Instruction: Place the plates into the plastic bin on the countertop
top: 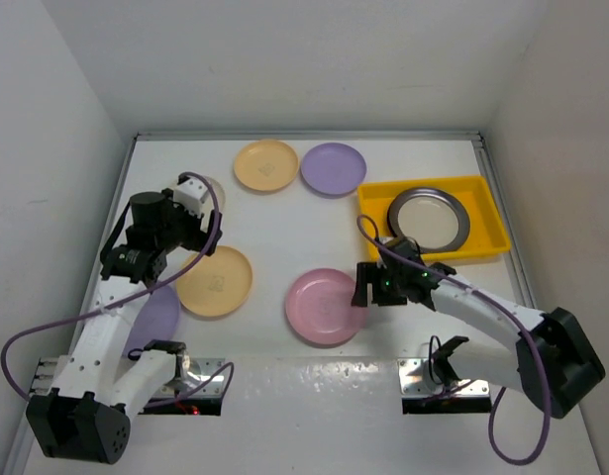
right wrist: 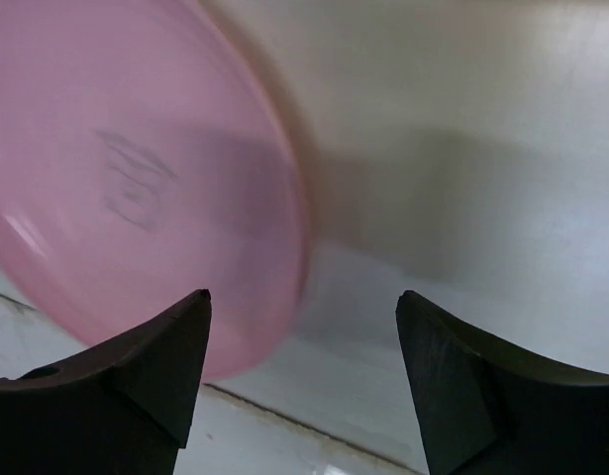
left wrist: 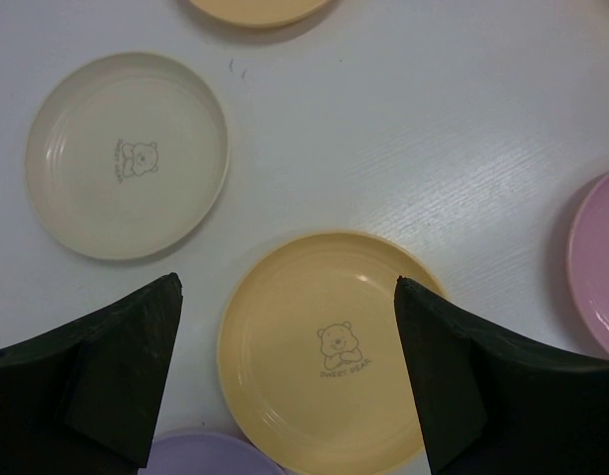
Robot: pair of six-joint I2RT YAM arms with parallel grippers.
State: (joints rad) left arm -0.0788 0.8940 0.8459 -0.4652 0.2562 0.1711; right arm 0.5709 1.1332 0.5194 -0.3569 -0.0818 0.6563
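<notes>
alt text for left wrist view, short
Open left claw above a peach plate with a bear print on the white countertop. A cream plate lies upper left; a pink plate, a lavender plate and a second peach plate are cut off at the edges.

The top external camera looks steeply down from above the near edge, covering the whole countertop point(top: 284, 247). The left wrist camera faces straight down from mid height onto the peach plate point(left wrist: 329, 346). The right wrist camera sits low and very close (blurred) beside the pink plate point(right wrist: 136, 178); all three views share that plate.
</notes>
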